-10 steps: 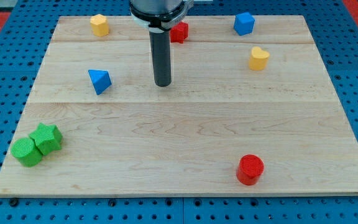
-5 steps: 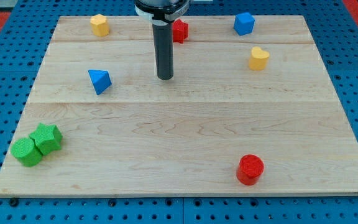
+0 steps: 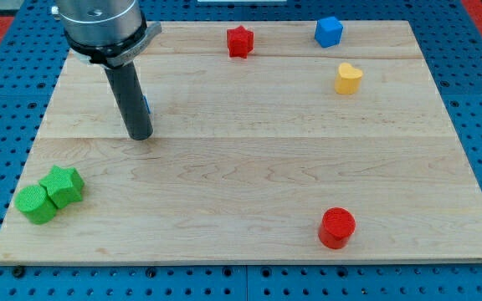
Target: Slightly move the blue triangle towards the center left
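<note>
The blue triangle [image 3: 146, 105] is almost wholly hidden behind my dark rod; only a thin blue sliver shows at the rod's right edge, on the left part of the wooden board [image 3: 249, 167]. My tip [image 3: 140, 135] rests on the board just below the triangle's spot, toward the view's bottom. I cannot tell whether the rod touches the triangle.
A red star [image 3: 239, 41] and a blue cube [image 3: 328, 32] sit along the top edge. A yellow heart [image 3: 348, 79] is at the upper right. A red cylinder [image 3: 336, 227] is at the lower right. Two green blocks [image 3: 64, 186] [image 3: 36, 204] touch at the lower left.
My rod has swung from the top middle to the left and now covers the blue triangle. The arm now hides the yellow block at the top left. The other blocks have not moved.
</note>
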